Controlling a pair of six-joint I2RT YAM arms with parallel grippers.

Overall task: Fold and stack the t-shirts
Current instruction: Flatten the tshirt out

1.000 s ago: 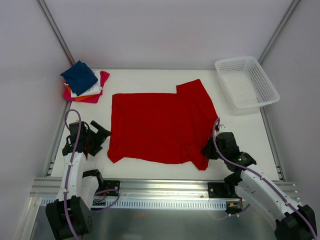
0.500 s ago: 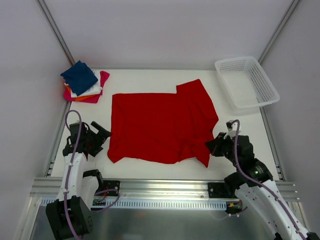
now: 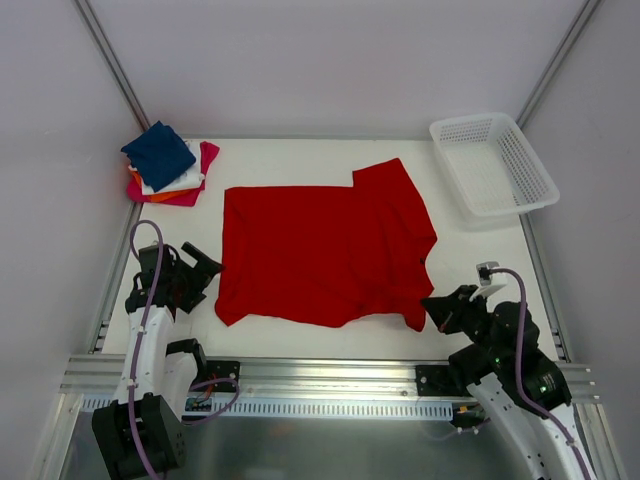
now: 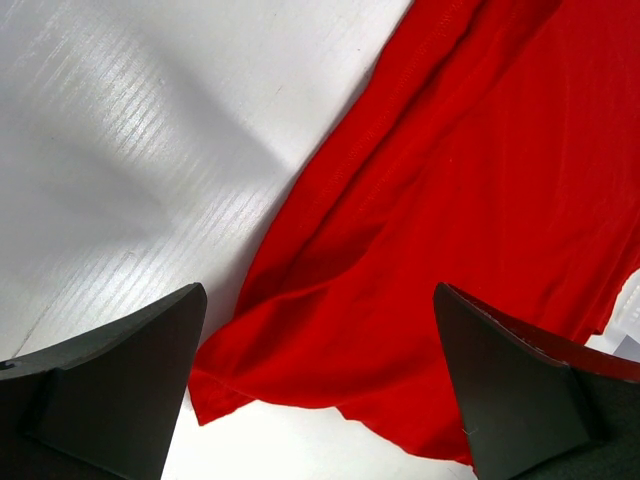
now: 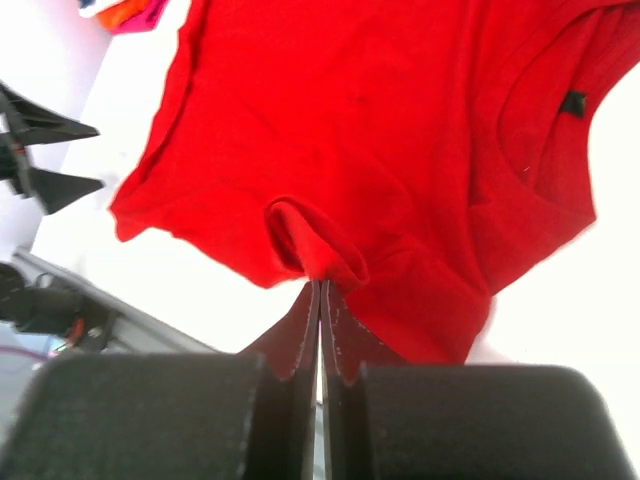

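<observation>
A large red t-shirt [image 3: 320, 250] lies spread flat mid-table, its neck toward the right. My right gripper [image 3: 434, 306] sits at the shirt's near right corner, shut on a bunched fold of red sleeve cloth [image 5: 318, 250] at its fingertips [image 5: 320, 283]. At the shirt's near left corner [image 4: 230, 385] my left gripper [image 3: 205, 268] hangs wide open, that corner lying on the table between its fingers [image 4: 130, 370], not touching them. Small folded t-shirts [image 3: 168, 165] are stacked at the far left, navy on top of white, orange and magenta.
A white mesh basket [image 3: 493, 165] stands at the far right corner. Metal rails run along the left and right table edges, and an aluminium beam [image 3: 320, 375] crosses the near edge between the arm bases.
My right arm has risen and moved a little to the right, tugging the shirt's near right corner slightly rightward with it. The left arm has stayed still.
</observation>
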